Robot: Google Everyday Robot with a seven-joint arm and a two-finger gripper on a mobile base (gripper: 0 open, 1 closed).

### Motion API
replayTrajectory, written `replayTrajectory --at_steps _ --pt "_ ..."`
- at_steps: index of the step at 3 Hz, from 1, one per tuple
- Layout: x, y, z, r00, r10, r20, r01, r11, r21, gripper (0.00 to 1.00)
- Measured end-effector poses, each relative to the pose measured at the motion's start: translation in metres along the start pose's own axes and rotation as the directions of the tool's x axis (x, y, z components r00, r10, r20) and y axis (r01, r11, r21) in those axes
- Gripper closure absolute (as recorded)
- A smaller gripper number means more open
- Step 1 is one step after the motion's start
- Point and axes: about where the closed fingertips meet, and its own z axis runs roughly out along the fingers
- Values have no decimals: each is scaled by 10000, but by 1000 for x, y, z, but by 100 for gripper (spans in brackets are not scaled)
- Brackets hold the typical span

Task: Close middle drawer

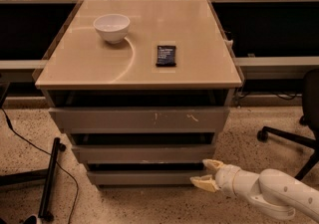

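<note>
Gripper (pixel 203 173) sits low at the right of the drawer stack, just above the speckled floor (pixel 149 203); jaws apart, nothing between them; upper fingertip (pixel 212 164) lies just under the right end of the middle drawer (pixel 144 154), lower fingertip (pixel 202 183) at the right end of the lowest front (pixel 139 177); whether either fingertip touches a front, cannot tell; pale arm (pixel 269 190) runs off to the lower right corner.

Open room: bare floor in front of the stack and to its left front; a black bar (pixel 50 178) and a black cable (pixel 15 128) lie on the floor at the left, well apart from the gripper; office chair base (pixel 284 138) stands at the right, near the arm; the desk (pixel 199 63) edge overhangs the stack on the front and both sides.

Middle drawer: second of three, below the taller scratched front (pixel 124 119), above the lowest front; wide grey-brown flat face, plain, no handle; a dark strip of opening shows along its top edge, so it stands a little out; its right end reaches further right than that of the front below.

On the desk: white bowl (pixel 111 27) at the back left; dark packet (pixel 166 55) lying flat near the middle; the two well apart.
</note>
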Motion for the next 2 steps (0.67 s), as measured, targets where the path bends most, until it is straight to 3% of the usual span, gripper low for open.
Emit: replayTrajectory --at_steps 1,2 --pt "0 0 0 10000 0 0 0 10000 -1 0" --pt "0 0 0 10000 0 0 0 10000 -1 0"
